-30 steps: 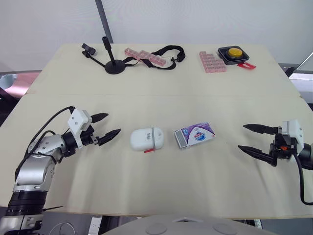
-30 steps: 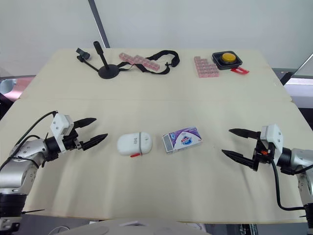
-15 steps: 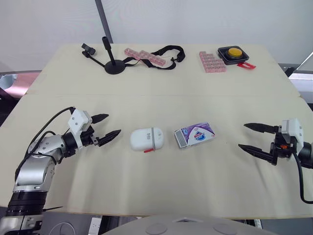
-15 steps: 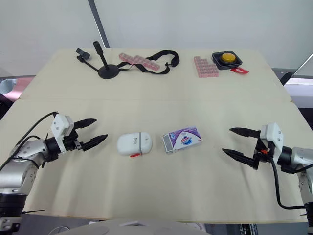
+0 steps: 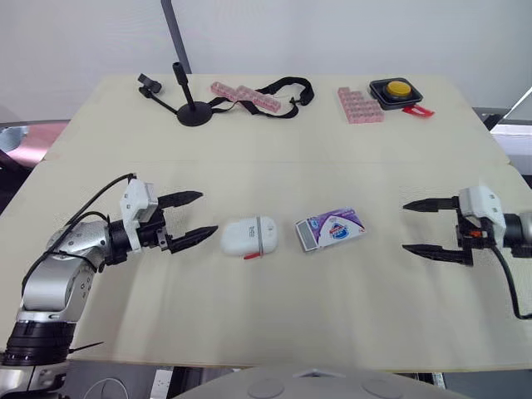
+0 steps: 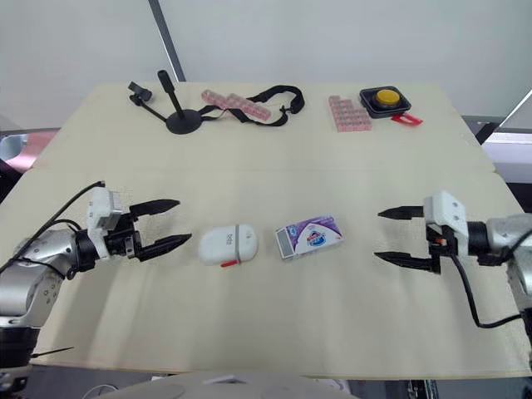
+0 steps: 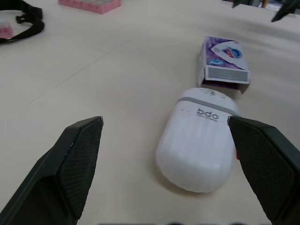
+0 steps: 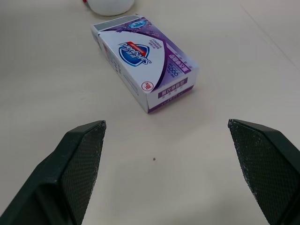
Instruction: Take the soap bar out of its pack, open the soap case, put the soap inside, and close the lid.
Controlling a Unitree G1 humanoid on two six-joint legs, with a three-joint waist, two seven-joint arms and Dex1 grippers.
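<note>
**Both end effectors wide open, soap case and pack lying between them**

You have a white, smooth-shelled plastic soap case point(image 5: 249, 236) lying flat at the middle of the pale beige, matt worktop point(image 5: 266, 316). It is an oblong with rounded ends, faintly ribbed along its lid, with a grey band across it and a small red tab at its near edge. Its lid is down, so you cannot see what it contains. Just beside it, on the robot's right and not touching it, lies the purple-and-white cardboard soap pack point(image 5: 331, 229). This is a flat box with sharp corners and glossy print, set at a slight angle. The end facing the case shows a pale grey face, and you cannot tell whether the bar is inside.

Your left end effector point(image 5: 208, 214) sits near the case's rounded end, its two black, tapered, textured fingers spread wide and gripping nothing. Your right end effector point(image 5: 405, 226) is well apart from the pack on the other side, its fingers equally wide and also empty
</note>
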